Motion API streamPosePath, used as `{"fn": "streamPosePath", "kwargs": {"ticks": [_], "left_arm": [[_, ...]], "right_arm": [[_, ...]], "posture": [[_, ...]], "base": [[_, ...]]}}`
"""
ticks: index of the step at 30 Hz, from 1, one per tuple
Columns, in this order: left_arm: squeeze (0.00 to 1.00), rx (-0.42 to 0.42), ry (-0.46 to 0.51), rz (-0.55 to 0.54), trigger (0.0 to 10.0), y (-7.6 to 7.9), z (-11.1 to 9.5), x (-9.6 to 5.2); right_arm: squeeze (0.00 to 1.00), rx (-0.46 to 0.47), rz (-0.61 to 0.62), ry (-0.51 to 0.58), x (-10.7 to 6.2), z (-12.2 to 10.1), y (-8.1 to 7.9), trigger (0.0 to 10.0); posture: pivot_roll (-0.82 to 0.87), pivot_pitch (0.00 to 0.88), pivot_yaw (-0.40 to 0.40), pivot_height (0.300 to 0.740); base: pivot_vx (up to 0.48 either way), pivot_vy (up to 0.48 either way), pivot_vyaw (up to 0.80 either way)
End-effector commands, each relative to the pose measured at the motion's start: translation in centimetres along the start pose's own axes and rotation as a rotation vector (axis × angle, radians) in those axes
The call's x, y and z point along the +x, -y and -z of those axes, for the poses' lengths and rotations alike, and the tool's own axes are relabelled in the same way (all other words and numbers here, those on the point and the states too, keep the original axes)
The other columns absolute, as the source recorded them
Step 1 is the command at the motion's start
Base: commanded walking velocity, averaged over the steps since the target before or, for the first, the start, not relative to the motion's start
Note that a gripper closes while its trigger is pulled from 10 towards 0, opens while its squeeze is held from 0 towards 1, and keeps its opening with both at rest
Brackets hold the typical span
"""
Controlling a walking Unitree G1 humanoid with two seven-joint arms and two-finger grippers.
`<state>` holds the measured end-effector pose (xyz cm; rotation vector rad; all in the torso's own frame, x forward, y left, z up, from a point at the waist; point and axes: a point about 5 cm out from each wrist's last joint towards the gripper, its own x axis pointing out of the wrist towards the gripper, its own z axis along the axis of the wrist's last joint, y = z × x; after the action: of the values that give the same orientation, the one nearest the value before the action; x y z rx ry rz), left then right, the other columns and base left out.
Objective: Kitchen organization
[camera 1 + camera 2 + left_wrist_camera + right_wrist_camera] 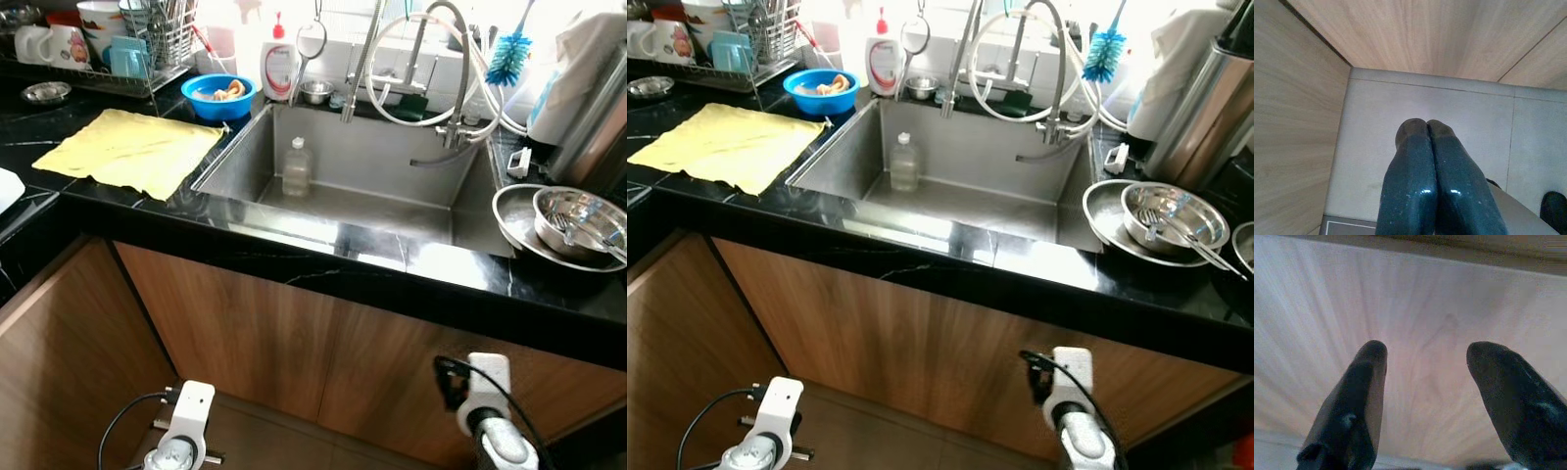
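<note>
Below the black counter [323,274], the left arm hangs idle while the right arm moves: left gripper [1426,128] pressed closed, right gripper [1422,355] spread apart. At twelve o'clock, a seemingly clear bottle [297,167] stands inside the sink [392,166].

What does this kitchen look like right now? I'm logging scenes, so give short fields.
sink: steel, holds one upright clear bottle
left counter: yellow cloth lying flat, blue bowl beside the sink
right counter: steel bowl on a steel plate
left gripper: shut, low above the floor
right gripper: open, facing the wooden cabinet front
</note>
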<state>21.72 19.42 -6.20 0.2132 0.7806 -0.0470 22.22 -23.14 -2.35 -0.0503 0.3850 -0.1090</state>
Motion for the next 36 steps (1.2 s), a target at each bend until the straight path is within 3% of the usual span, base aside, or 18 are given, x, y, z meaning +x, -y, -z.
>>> {"fn": "streamPosePath", "kwargs": {"ticks": [1, 9, 14, 15, 18, 33, 34, 35, 36], "left_arm": [[0.00, 0.015, -0.017, 0.015, 10.0, 0.3, 0.2, 0.0], [0.00, 0.026, -0.016, 0.026, 10.0, 0.4, 0.1, 0.0], [0.00, 0.029, -0.016, 0.027, 10.0, 0.5, 0.1, 0.0], [0.00, 0.031, -0.017, 0.029, 10.0, 0.5, 0.2, 0.0], [0.00, 0.031, -0.017, 0.032, 10.0, 0.6, 0.1, 0.0], [0.00, 0.026, -0.022, 0.029, 10.0, 0.6, 0.3, 0.0], [0.00, 0.026, -0.022, 0.027, 10.0, 0.6, 0.3, 0.0], [0.00, 0.026, -0.022, 0.027, 10.0, 0.6, 0.3, 0.0], [0.00, 0.026, -0.022, 0.027, 10.0, 0.6, 0.3, 0.0]], "right_arm": [[0.00, -0.006, -0.002, 0.045, -0.2, -0.8, -0.1, 10.0], [0.00, -0.066, 0.017, 0.127, -4.5, -1.7, -0.9, 10.0], [0.00, -0.063, 0.045, 0.161, -4.8, -2.8, -0.6, 10.0], [0.00, -0.069, 0.088, 0.217, -4.5, -4.8, 0.0, 10.0], [0.00, -0.071, 0.108, 0.277, -4.1, -7.6, 0.3, 10.0], [0.00, -0.076, 0.077, 0.462, -3.1, -15.0, -0.8, 10.0], [0.93, -0.074, 0.082, 0.484, -2.8, -15.8, -0.7, 10.0], [0.93, -0.074, 0.082, 0.484, -2.8, -15.8, -0.7, 10.0], [1.00, -0.071, 0.084, 0.490, -2.6, -16.2, -0.7, 10.0]], "posture": [[-0.01, 0.000, -0.067, 0.740], [-0.01, 0.000, -0.066, 0.740], [-0.02, 0.000, -0.067, 0.740], [-0.02, 0.000, -0.068, 0.740], [-0.02, 0.000, -0.071, 0.740], [-0.02, 0.000, -0.066, 0.740], [-0.02, 0.000, -0.064, 0.740], [-0.02, 0.000, -0.064, 0.740], [-0.02, 0.000, -0.064, 0.740]], "base": [[0.000, 0.000, 0.00], [0.000, 0.000, 0.00], [0.000, 0.000, 0.00], [0.000, 0.000, 0.00], [0.000, 0.000, 0.00], [0.000, 0.000, 0.00], [0.000, 0.000, 0.00], [0.000, 0.000, 0.00], [0.000, 0.000, 0.00]]}}
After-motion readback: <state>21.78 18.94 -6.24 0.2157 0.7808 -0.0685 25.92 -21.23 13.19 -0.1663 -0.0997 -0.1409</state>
